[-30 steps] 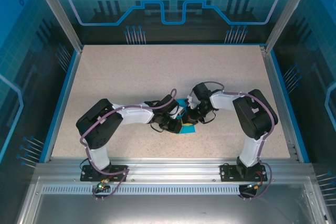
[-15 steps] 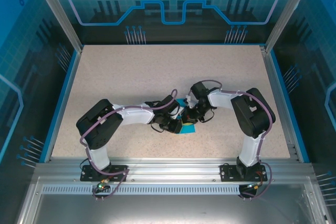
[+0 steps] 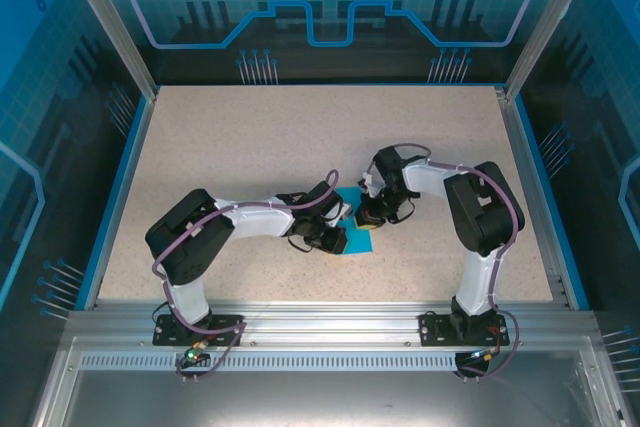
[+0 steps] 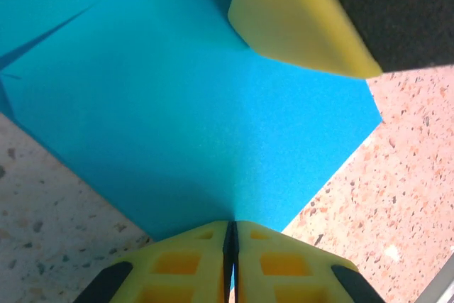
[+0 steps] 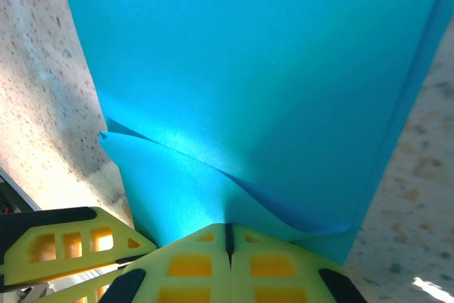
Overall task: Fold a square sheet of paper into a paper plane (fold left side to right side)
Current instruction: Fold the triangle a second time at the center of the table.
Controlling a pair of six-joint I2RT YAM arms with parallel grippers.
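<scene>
The square sheet of paper (image 4: 191, 118) lies on the table (image 4: 404, 189) a little right of centre and towards the near side, caught between the two grippers and largely covered by them from above. The left gripper (image 4: 230, 235) has its jaws together on one corner of the sheet, and the right gripper (image 5: 228, 230) has its jaws pressed together on the middle of the sheet, where the paper lifts off the table in a small wave with a soft crease running up to the fingertips. The main risk, as I judge it, is that two pinches on so thin a sheet pull against each other: if the arms drift apart the paper may tear or slip out, and if they close in it may buckle and take a stray crease where the wave already stands. A fold carried over with an edge askew would also land crooked. As for heading, one corner points straight into the left gripper. From the right wrist a long straight edge runs away from the fingers. The arms hide too much to name the long axis.
</scene>
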